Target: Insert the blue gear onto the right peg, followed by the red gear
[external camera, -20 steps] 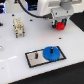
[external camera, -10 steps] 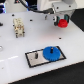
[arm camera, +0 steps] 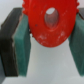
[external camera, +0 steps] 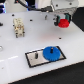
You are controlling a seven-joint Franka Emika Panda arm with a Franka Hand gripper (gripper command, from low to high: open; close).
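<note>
Little is changing since the earlier frames: the tool (external camera: 62, 21) is still gripping the red gear (external camera: 63, 22) above the desk (external camera: 70, 42), with only slight drift. At about seven o'clock from it, the blue gear (external camera: 50, 52) is already sitting on the black base (external camera: 35, 58). Carrying the red gear level and centring its hole over that peg looks key. The wrist view is more clearly showing the pads (arm camera: 21, 42) clamping the gear.
</note>
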